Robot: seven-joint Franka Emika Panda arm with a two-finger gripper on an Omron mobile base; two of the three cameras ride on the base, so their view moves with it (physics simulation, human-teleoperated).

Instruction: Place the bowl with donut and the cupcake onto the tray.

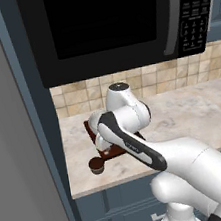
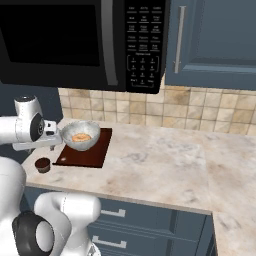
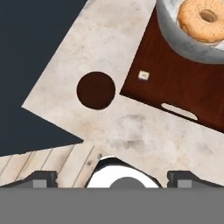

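The grey-white bowl (image 2: 80,136) rests on the dark reddish-brown tray (image 2: 89,154), with the orange-tan donut (image 2: 80,137) lying inside it. From the hand view I look down on the bowl's wall (image 3: 188,43), the donut (image 3: 202,19) and the tray (image 3: 175,83), whose slot hole and white dot face the cupcake. The dark brown cupcake (image 3: 96,90) stands on the bare counter just off the tray's end, close to the counter's front left corner (image 2: 43,165) (image 1: 96,165). My gripper (image 3: 113,177) hangs above the counter beside the cupcake, open wide and holding nothing.
A black microwave (image 2: 75,35) hangs low over the tray's end of the marble counter (image 2: 165,160). A tall blue cabinet side (image 1: 28,120) bounds the counter on the left. The counter's front edge and corner lie right by the cupcake. Open counter stretches to the right.
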